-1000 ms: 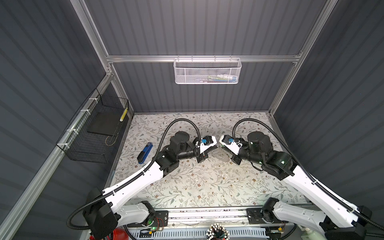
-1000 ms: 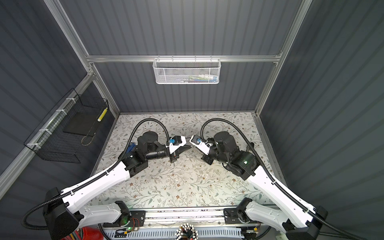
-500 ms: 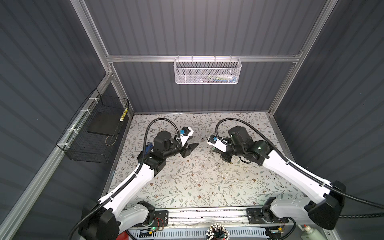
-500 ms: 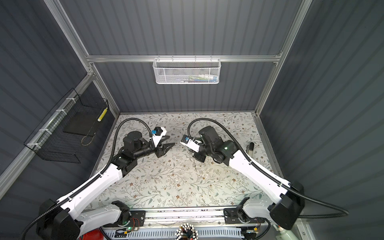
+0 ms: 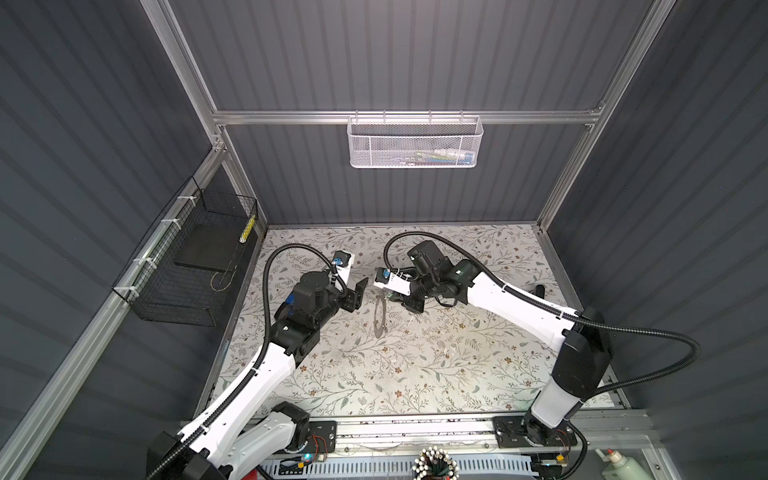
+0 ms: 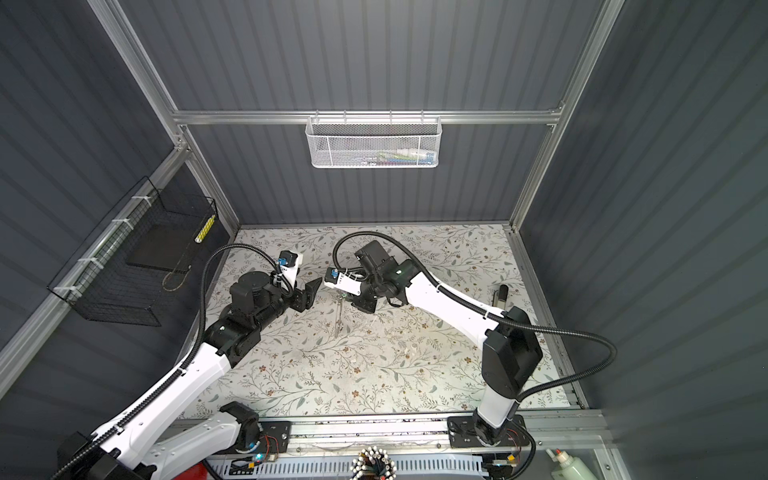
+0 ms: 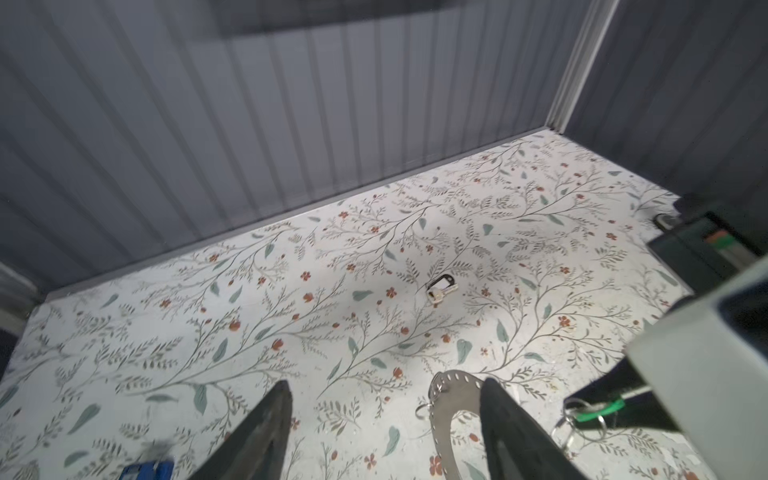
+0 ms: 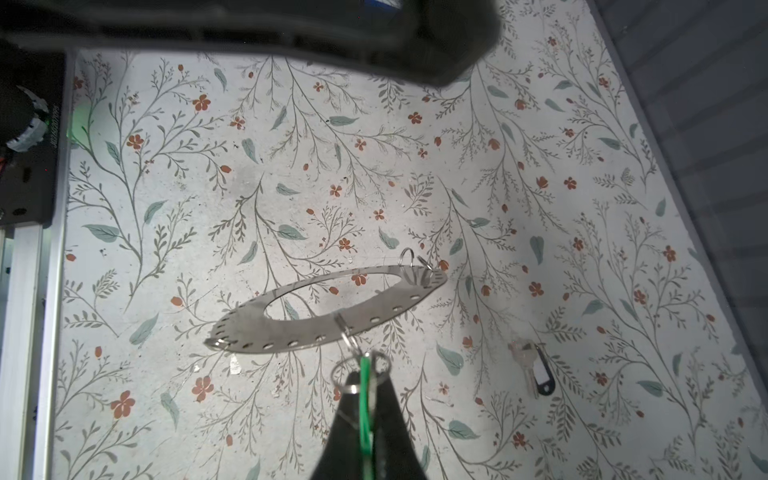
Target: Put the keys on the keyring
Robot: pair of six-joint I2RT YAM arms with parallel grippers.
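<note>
Since a second ago the two arms are no longer meeting high over the middle. The left hand (image 5: 360, 291) is now sitting back toward the left with its fingers spread and empty. The right hand (image 8: 365, 380) is reaching across the centre, pressed together on the green-tagged key (image 7: 602, 409).

The keyring (image 8: 291, 332) is hanging tilted below that key, between the two hands. A small split ring (image 8: 347, 332) threaded through one rim hole is carrying it. Whether its low edge is touching the bench (image 8: 208, 199) cannot be told. The second key (image 8: 534, 368), silver with a black oval head, is lying flat on the bench on the far side of the keyring, well apart from both hands. It is not yet on the keyring.

Judging the risks: the whole keyring is depending on one thin wire loop and an edge-on pinch of a smooth plastic tag. A quick move could set it swinging or let the tag slip out. One left finger is sitting just beside the keyring's rim, so any sideways drift could knock it. The second key is lying so flat that fingers may scrape the bench and push it instead of lifting it.

The keyring is a thin, flat, dull grey metal band with a wide open centre and small holes along its rim. The tag is a narrow green frame. The bench is matt, pale and printed with leaves and small red flowers.
</note>
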